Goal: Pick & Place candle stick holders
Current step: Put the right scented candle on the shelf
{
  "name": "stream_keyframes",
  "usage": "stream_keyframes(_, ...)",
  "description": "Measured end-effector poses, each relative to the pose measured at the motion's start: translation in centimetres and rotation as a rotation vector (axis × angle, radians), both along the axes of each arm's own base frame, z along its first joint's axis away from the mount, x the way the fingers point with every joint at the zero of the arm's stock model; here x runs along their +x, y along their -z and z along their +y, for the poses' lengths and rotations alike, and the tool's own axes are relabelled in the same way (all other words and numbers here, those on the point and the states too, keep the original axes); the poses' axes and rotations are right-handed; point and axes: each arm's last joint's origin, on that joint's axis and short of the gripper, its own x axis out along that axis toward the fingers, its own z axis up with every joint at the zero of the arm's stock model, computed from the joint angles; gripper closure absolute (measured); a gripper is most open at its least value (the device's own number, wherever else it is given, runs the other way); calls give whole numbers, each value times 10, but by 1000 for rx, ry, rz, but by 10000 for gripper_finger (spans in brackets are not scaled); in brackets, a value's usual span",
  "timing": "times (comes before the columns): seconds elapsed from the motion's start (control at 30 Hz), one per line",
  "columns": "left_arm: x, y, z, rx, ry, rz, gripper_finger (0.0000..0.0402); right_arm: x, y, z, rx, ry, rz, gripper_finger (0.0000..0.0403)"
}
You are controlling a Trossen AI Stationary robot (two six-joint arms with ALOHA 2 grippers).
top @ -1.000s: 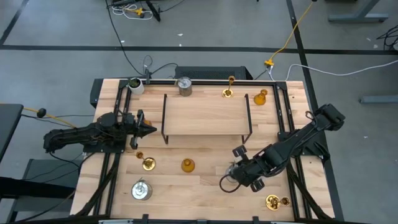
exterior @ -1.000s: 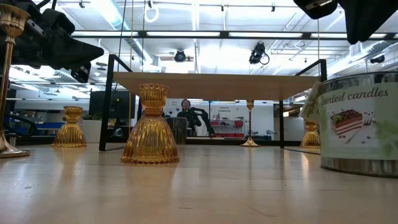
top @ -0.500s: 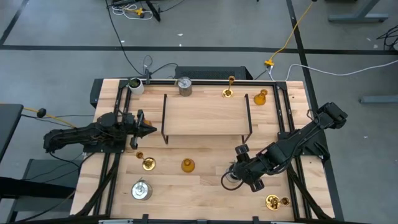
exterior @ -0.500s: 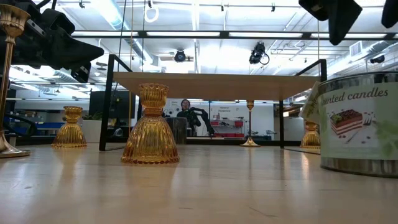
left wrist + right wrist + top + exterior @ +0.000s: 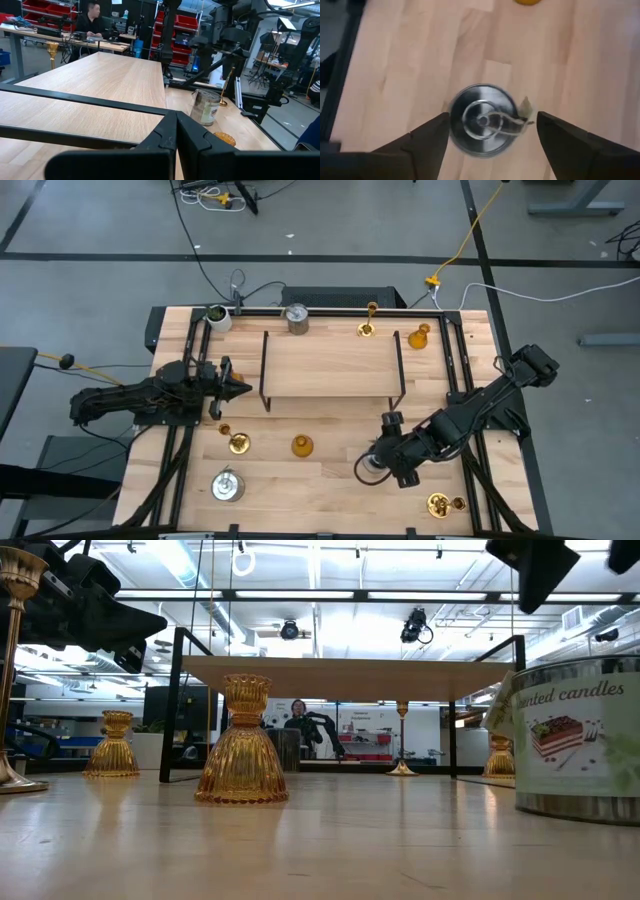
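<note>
The silver can-shaped candle holder [image 5: 372, 468] stands near the table's [image 5: 330, 480] front edge, toward the right front corner. Above it the right gripper [image 5: 487, 131] hovers, jaws spread wide. Left gripper [image 5: 240, 389], jaws closed and empty, waits beside the wooden rack [image 5: 330, 365].

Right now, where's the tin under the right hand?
High view: the tin stands on the table's front right, under the open right hand, right of the amber holder.
</note>
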Motion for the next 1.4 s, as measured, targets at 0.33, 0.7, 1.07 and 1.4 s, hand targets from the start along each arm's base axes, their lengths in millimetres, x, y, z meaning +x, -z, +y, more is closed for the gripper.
stream_keyframes(0.33,0,0,0,0,0,0,394,0,0,0,74,161,7,36)
stream_keyframes(0.7,0,0,0,0,0,0,394,0,1,-1,88,239,-5,5)
stream_keyframes(1.07,0,0,0,0,0,0,394,-8,29,-1,104,222,68,4)
stream_keyframes(1.4,0,0,0,0,0,0,394,-12,44,-1,85,169,85,3)
